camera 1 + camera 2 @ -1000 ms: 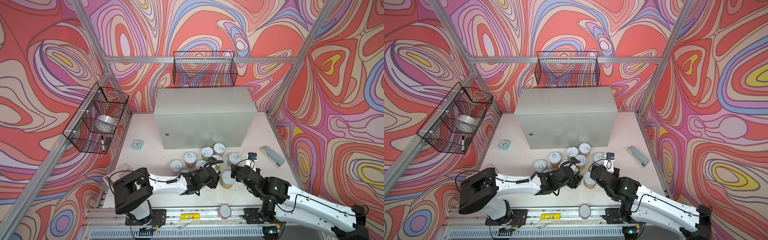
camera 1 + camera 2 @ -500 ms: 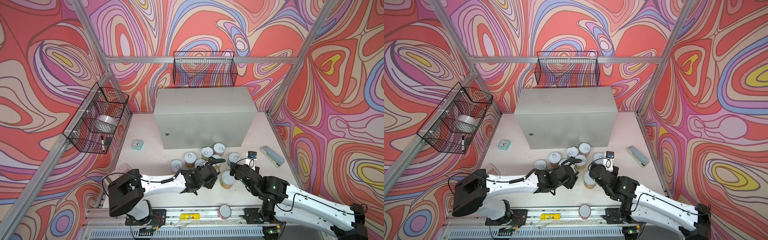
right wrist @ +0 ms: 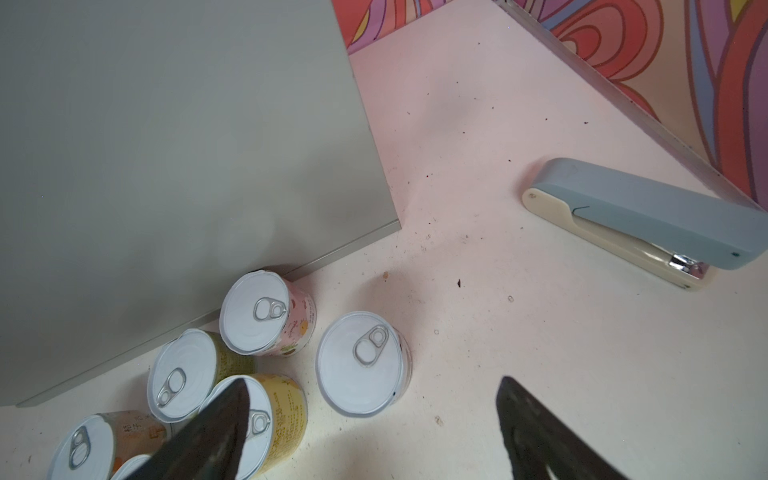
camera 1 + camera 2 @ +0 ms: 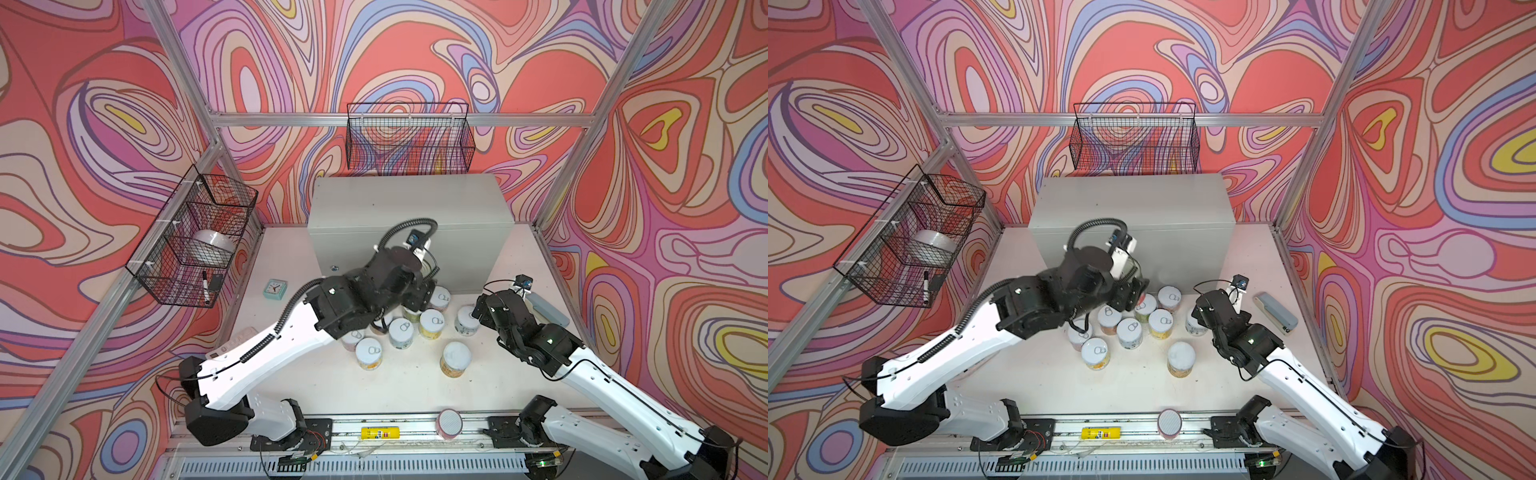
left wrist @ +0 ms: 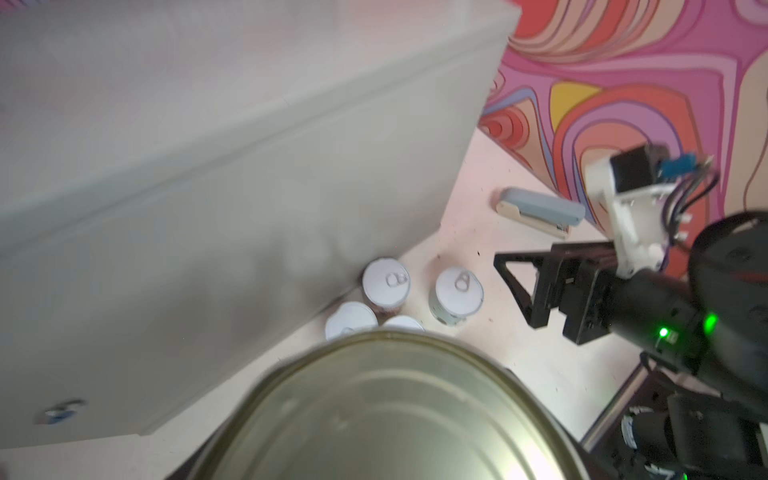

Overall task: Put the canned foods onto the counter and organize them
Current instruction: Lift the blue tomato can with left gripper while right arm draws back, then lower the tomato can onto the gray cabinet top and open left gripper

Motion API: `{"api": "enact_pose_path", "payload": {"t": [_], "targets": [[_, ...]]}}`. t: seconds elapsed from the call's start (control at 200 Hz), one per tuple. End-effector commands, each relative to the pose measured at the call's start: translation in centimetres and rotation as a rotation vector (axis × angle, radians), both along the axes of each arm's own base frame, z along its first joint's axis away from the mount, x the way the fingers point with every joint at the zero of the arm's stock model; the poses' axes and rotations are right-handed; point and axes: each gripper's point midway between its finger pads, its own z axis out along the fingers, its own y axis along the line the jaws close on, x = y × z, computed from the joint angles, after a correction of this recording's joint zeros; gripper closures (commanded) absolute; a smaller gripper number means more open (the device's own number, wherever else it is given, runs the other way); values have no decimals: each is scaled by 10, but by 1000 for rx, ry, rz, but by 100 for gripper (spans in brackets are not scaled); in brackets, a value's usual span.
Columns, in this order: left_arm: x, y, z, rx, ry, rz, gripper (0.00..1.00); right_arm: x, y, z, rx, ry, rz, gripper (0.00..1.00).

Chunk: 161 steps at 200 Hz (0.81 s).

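Rail [image 4: 415,419] at the near edge carries a yellow tube [image 4: 380,433] and a pink roll [image 4: 449,422]; beyond lies the white tabletop [image 4: 407,390], flecked with dark specks, shut in by walls [image 4: 83,166] of swirling red, pink and purple; cans [image 4: 401,330] stand upright on it in a loose cluster, long axes vertical, pull-tab lids up, just before the counter [image 4: 409,208]; right gripper [image 3: 370,395] hangs over them, jaws wide apart, holding nothing; a stapler [image 4: 548,309] lies near it; left gripper [image 4: 1133,291], up in front of the counter's face, is closed around the held can [image 5: 386,415], whose flat metal end faces the wrist camera; a wire basket [image 4: 409,137] hangs on the back wall.
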Motion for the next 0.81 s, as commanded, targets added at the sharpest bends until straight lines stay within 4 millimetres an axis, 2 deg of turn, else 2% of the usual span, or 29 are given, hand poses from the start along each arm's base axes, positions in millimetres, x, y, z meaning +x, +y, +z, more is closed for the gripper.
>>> {"api": "enact_pose_path", "payload": {"t": [0.0,0.09,0.255,0.471,0.641,0.801], "targets": [[15,25,53,47,-98,43,100,15,18,16,10,-20,80,4],[33,32,88,22,-135,79,100,24,19,22,-11,-20,86,4],[72,36,110,-18,-134,107,100,35,21,37,-9,-43,97,4],[117,36,105,-96,-117,127,100,40,22,55,20,-60,105,4],[135,39,106,-90,-149,156,100,42,22,64,16,-69,105,4],[154,48,97,-98,-134,191,100,43,21,68,15,-70,99,4]]}}
